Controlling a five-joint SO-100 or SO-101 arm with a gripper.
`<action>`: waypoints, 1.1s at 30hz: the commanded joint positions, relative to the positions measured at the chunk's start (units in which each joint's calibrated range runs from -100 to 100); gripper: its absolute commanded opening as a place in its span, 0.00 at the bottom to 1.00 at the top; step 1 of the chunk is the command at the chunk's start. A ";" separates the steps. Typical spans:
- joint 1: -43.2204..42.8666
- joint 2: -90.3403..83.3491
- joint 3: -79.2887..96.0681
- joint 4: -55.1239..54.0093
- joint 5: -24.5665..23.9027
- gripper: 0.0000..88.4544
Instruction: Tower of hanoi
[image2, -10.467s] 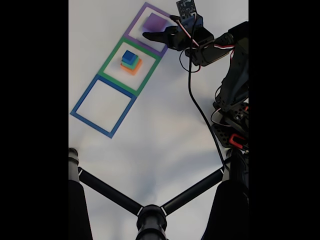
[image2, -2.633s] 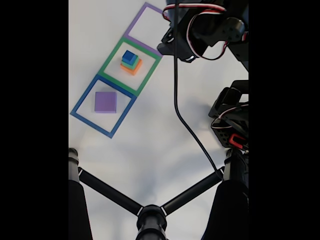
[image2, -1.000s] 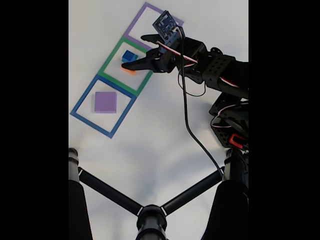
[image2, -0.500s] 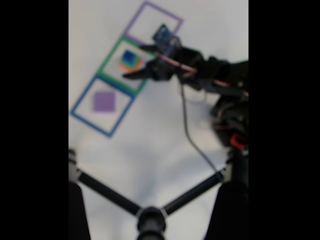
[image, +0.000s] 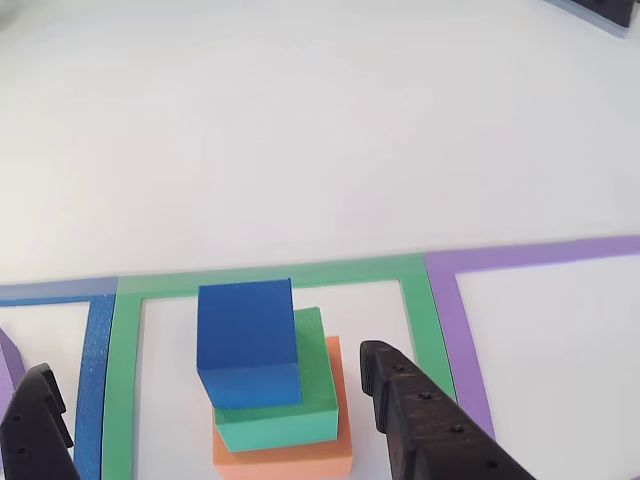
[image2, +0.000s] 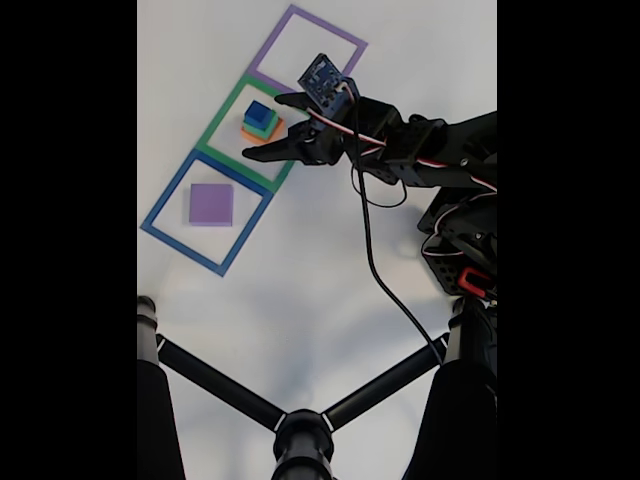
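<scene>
Gripper (image: 210, 420) spread wide, straddling the stack in the green square (image2: 222, 125). Next step looks like pinching the blue cube (image: 247, 338), which needs a level, centred close.

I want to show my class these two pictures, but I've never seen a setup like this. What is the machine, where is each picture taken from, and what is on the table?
It is a small robot arm ending in a two-finger gripper. The fixed view looks down on the white table; the other view sits close behind the gripper. Three taped squares lie in a row: purple, green, blue. In the green square stands a stack: orange block, green block, blue block on top. A flat purple block lies in the blue square. The gripper is open around the stack, holding nothing.
</scene>
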 joint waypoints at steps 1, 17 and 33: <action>-0.79 0.66 -3.64 -1.19 0.00 0.39; -2.85 3.46 -6.28 -1.27 0.00 0.35; -3.61 5.55 -7.28 -1.27 0.00 0.27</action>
